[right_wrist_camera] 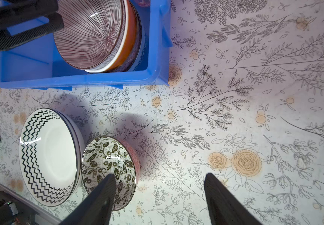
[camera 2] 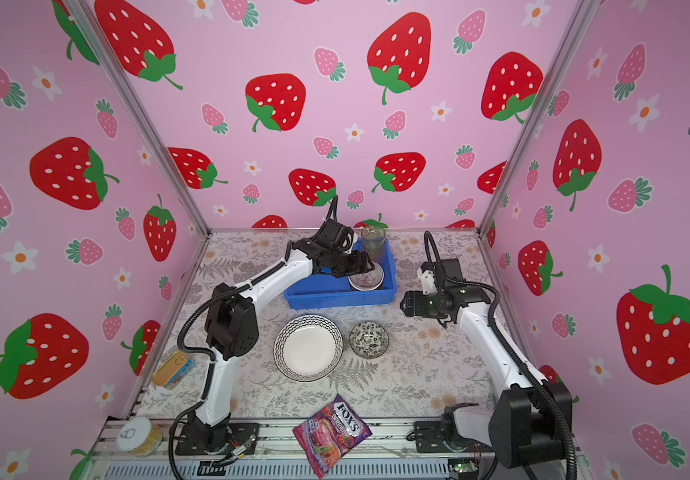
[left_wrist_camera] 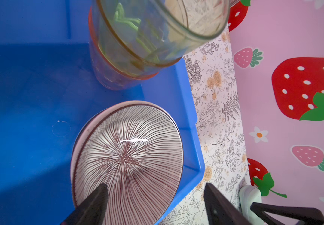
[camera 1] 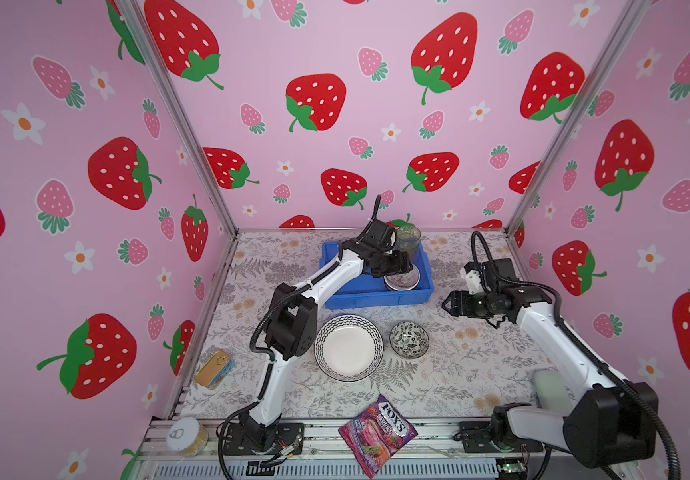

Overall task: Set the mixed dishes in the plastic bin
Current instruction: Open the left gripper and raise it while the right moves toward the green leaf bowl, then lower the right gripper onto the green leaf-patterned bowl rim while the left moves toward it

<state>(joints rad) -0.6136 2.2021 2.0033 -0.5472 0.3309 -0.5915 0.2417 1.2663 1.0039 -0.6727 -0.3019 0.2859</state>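
At the back of the flowered table (camera 1: 459, 365) stands the plastic bin (camera 1: 360, 300), bright blue and rectangular, with low walls and a rim. Inside it, at the end on the right arm's side, there is a stack of bowls. The top one, the striped bowl (left_wrist_camera: 128, 155), is white with fine dark-red lines that spread from its centre (under it I see an orange bowl and a purple one). Behind the stack, in the far corner, the nested glasses (camera 1: 408, 239) stand upright, a greenish one inside an orange-tinted one.

Two dishes lie outside the bin, on the table in front of it: the zigzag plate (camera 1: 348, 348), white with black zigzag rings, and just beside it the leaf bowl (camera 1: 409, 340).

The left gripper (camera 1: 396, 266) hangs over the striped bowl, jaws wide apart, holding nothing. One finger is above the bowl's inside, the other beyond the bin's wall; whether it touches the bowl I cannot tell.

The right gripper (camera 1: 445, 306) is also spread and empty, in the air near the bin's front corner. The leaf bowl lies lower, a little toward the front.
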